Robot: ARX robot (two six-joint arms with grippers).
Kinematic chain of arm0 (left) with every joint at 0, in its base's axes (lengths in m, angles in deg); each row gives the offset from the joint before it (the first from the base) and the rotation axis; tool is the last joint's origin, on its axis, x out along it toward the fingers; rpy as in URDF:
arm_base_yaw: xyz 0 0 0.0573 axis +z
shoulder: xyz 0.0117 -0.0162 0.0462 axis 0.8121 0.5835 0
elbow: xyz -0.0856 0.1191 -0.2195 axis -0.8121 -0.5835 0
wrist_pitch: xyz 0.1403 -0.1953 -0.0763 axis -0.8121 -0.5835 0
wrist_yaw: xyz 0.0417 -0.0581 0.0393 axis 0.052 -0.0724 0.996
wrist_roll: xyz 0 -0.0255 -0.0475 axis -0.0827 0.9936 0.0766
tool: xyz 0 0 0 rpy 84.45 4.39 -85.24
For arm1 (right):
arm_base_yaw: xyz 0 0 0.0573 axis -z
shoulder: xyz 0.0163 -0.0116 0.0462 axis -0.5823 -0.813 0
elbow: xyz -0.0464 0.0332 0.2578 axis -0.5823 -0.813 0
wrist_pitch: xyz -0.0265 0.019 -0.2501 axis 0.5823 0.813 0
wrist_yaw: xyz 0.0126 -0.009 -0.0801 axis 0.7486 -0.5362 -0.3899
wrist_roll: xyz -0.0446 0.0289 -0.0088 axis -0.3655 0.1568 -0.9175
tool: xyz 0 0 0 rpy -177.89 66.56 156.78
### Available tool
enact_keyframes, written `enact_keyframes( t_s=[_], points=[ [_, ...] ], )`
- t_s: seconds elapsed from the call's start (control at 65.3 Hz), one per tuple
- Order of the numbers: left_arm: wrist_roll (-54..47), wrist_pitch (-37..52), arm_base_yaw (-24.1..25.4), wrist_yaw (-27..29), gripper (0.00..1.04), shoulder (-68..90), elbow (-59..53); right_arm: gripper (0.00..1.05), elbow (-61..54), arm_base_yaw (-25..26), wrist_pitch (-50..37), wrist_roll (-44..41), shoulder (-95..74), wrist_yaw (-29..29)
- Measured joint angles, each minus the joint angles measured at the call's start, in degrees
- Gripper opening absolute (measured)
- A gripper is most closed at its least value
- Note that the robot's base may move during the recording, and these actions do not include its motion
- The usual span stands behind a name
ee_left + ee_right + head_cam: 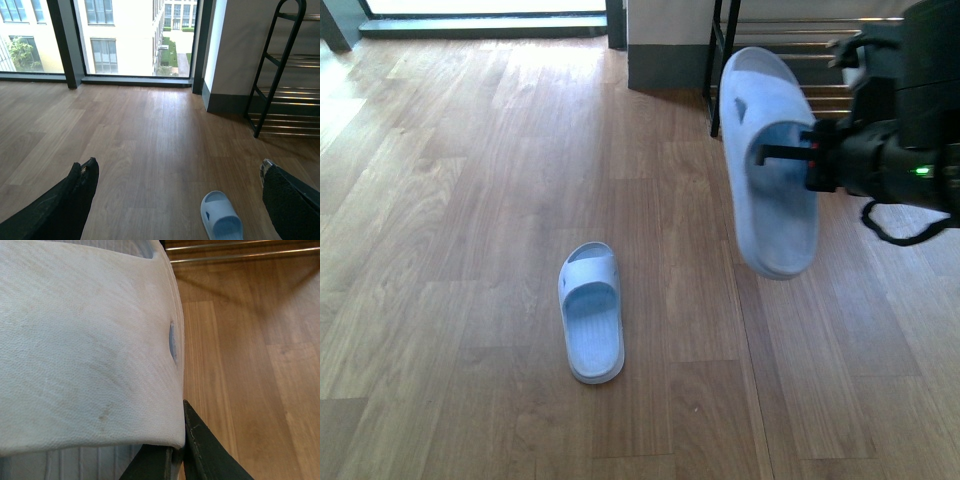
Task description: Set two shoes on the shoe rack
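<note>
My right gripper (790, 152) is shut on a pale blue slide shoe (770, 160) and holds it in the air, in front of the shoe rack (790, 45). In the right wrist view the shoe's strap (85, 345) fills most of the picture, pinched at its edge between the black fingers (200, 445). A second pale blue slide (591, 310) lies flat on the wooden floor, also seen in the left wrist view (221, 217). My left gripper (177, 177) is open and empty above the floor, with the rack (280, 75) ahead.
The wooden floor (470, 200) spreads wide to the left. A grey-based wall (665, 50) stands beside the rack. A large window with dark frames (65, 40) runs along the far side. The rack's silvery rods (240, 252) show in the right wrist view.
</note>
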Motion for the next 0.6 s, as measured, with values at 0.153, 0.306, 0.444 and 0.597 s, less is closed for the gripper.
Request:
enact_keyframes(
  t_s=[0.153,0.306,0.444,0.597],
  points=[
    [0.0,0.0,0.0,0.0,0.95,0.0,0.0,0.01,-11.3,3.5,-0.5,-0.1,13.7,2.4],
    [0.0,0.0,0.0,0.0,0.95,0.0,0.0,0.01,-11.8,3.7,-0.6,-0.1,14.6,2.8],
    [0.0,0.0,0.0,0.0,0.95,0.0,0.0,0.01,-12.0,3.5,-0.6,-0.1,14.5,3.0],
    [0.0,0.0,0.0,0.2,0.95,0.0,0.0,0.01,-12.0,3.0,-0.6,-0.1,14.5,3.4]
  ],
)
